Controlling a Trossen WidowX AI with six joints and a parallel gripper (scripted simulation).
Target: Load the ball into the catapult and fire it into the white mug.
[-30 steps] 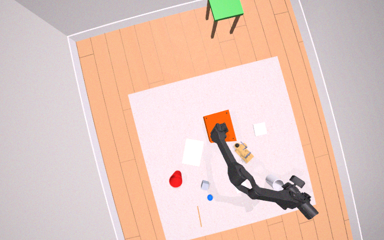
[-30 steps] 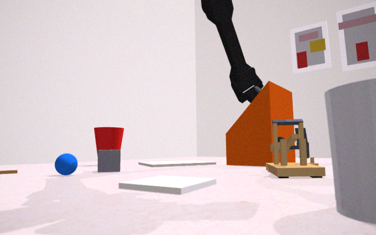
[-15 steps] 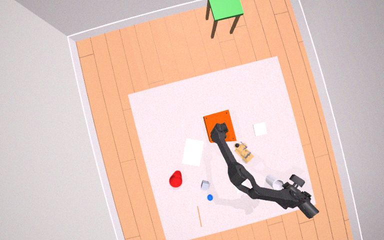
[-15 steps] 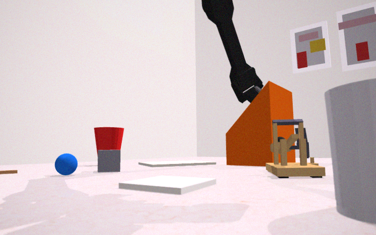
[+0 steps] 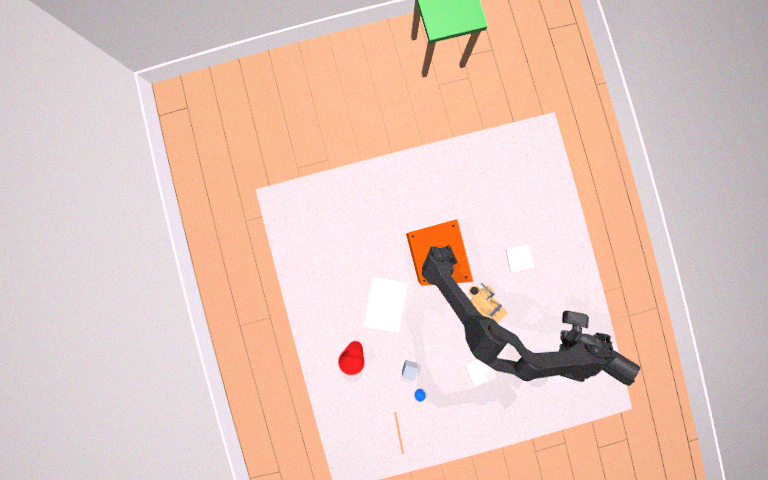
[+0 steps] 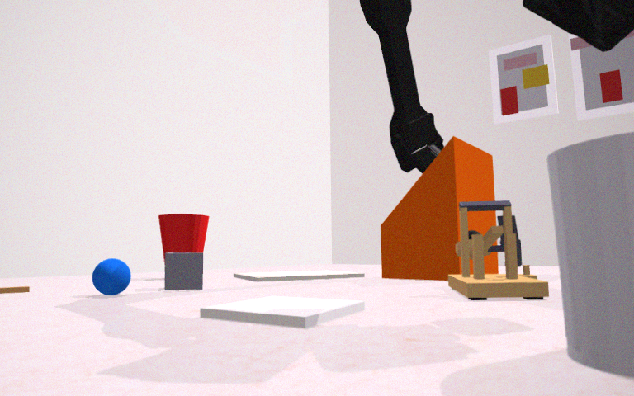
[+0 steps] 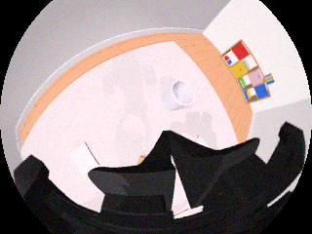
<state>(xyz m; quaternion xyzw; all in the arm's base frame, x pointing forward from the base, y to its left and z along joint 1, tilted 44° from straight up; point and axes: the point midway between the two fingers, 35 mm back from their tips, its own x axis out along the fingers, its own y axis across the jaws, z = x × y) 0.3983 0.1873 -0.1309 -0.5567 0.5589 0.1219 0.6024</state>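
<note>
My gripper [image 6: 603,37] [image 7: 171,146] is shut, with nothing seen between its fingers. It hangs high above the table, over the area of the mug. The white mug [image 6: 596,252] [image 7: 180,95] stands upright, grey in shadow at the right of the exterior view; the arm hides it in the top view. The wooden catapult [image 5: 487,305] [image 6: 498,287] stands beside the orange block; a dark round thing [image 5: 474,290] is at its arm's end, and I cannot tell whether it is a ball or the cup. In the wrist view the fingers hide most of the catapult. A blue ball [image 5: 419,395] [image 6: 111,276] lies on the table.
The arm's base stands on the orange block [image 5: 464,249] [image 6: 420,233]. A red cup [image 5: 351,362] [image 6: 186,233] and a grey cube [image 5: 410,370] [image 6: 183,271] are near the blue ball. Flat white tiles [image 5: 386,304] [image 5: 519,258] [image 6: 280,305] and a thin stick [image 5: 398,433] lie around.
</note>
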